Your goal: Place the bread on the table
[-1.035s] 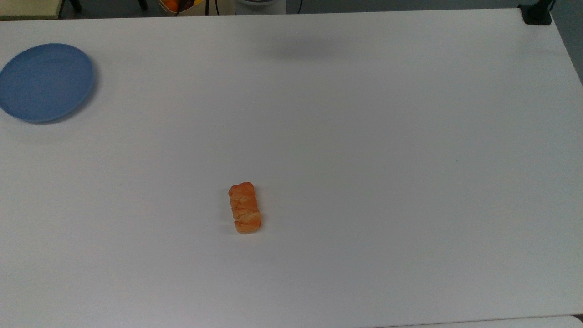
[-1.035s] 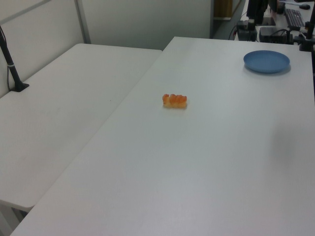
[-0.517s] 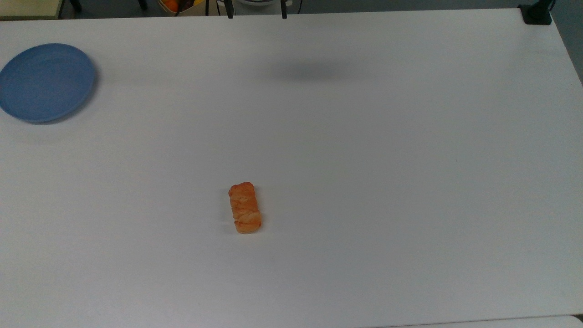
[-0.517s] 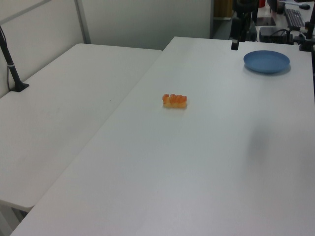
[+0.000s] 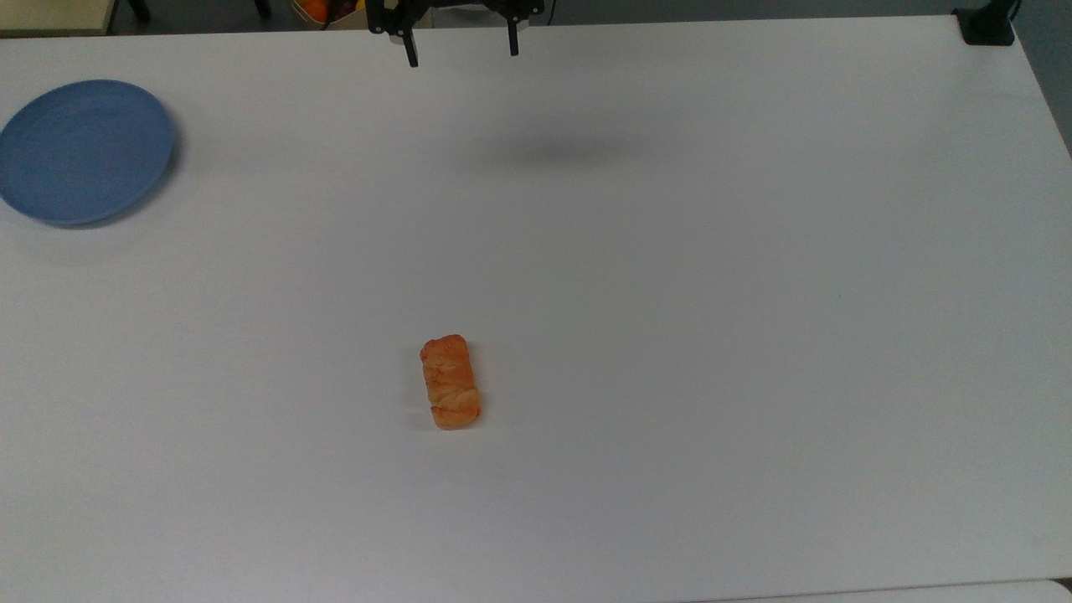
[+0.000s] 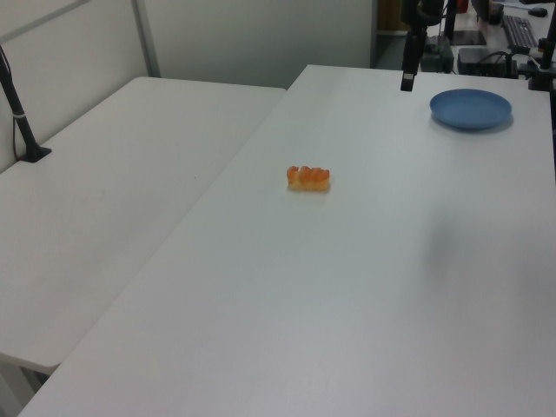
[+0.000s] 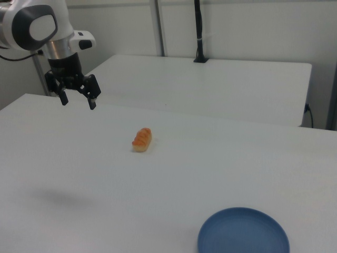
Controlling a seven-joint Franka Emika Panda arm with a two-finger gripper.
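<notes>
The bread (image 5: pixel 450 382), a small golden-orange braided roll, lies flat on the white table (image 5: pixel 712 293) near the middle; it also shows as the bread (image 6: pixel 308 178) in the left view and the bread (image 7: pixel 141 139) in the right view. My gripper (image 5: pixel 461 50) hangs high above the table's far edge at the top of the top view, open and empty, well away from the bread. In the right view the gripper (image 7: pixel 78 101) sits at the upper left, fingers spread. In the left view the gripper (image 6: pixel 407 80) hangs at the top.
A round blue plate (image 5: pixel 82 151) sits empty at the top view's far left, also seen as the plate (image 7: pixel 243 231) and the plate (image 6: pixel 470 108). A second white table (image 6: pixel 113 191) adjoins on the left view's left. A black post (image 7: pixel 199 31) stands behind.
The gripper has come down into the top view from beyond its upper edge and its shadow on the table has shifted. The bread and plate have not moved.
</notes>
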